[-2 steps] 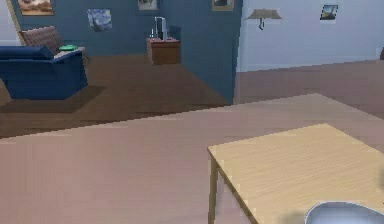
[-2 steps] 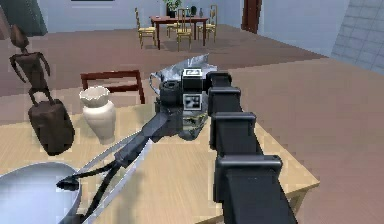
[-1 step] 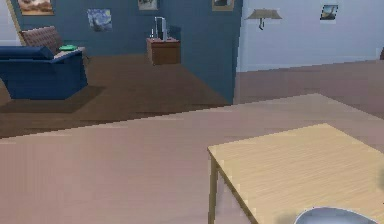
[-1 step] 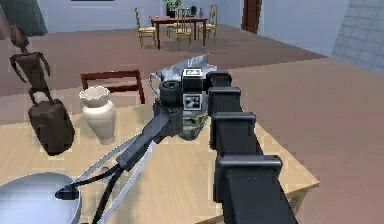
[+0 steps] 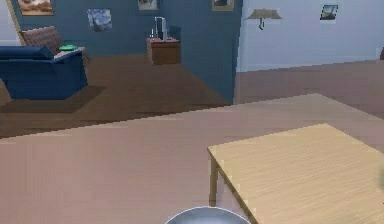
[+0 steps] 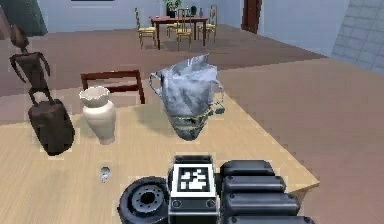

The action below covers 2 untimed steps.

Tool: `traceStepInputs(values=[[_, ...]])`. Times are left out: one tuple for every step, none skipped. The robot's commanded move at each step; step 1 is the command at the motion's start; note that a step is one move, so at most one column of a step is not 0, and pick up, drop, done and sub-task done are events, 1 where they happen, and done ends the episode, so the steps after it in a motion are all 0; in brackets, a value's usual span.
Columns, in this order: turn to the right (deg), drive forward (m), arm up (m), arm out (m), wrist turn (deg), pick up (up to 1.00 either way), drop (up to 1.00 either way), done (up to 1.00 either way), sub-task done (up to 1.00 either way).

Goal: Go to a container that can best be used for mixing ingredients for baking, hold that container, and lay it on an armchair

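1. Jaws: at the arm side view's bottom edge I see a white wrist marker (image 6: 195, 182). A dark round body (image 6: 145, 201) sits to its left and dark ridged blocks (image 6: 255, 192) to its right. I cannot make out the fingers, so I cannot tell how the jaws stand or whether they hold anything.
2. Under and around the jaws is a light wooden desk (image 6: 140, 150).
3. Just beyond the jaws and to the left, a small grey object (image 6: 104, 174) lies on the desk. It is too small to name.
4. Straight out beyond the jaws stands a silvery vessel (image 6: 188, 95). It is upright on the desk, open at the top, with a handle on its left and a raised lip on its upper right. Bare desk shows between it and the marker. I cannot tell from its shape whether it is the task's mixing container.
5. Farther left of the jaws stand a cream vase (image 6: 98, 112) and then a dark wooden statue (image 6: 40, 105). Both are upright.
6. Past the desk's far edge, behind the vase, is a dark red chair (image 6: 113, 79).
7. Far beyond the jaws is a dining table (image 6: 180, 22) with yellow chairs around it.
8. In the forward view, a grey rounded shape (image 5: 200, 215) sits at the bottom edge. I cannot tell what it is.
9. The blue armchair (image 5: 35, 70) is well away from the jaws, at the forward view's upper left. A green thing (image 5: 67, 47) lies just beside it, and a brown side table (image 5: 163, 50) stands to its right.
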Motion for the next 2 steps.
traceStepInputs(values=[[-21.0, 0.00, 0.00, 0.00, 0.0, 0.00, 0.00, 0.00, 0.00], [0.0, 1.00, 0.00, 0.00, 0.0, 0.00, 0.00, 0.00, 0.00]])
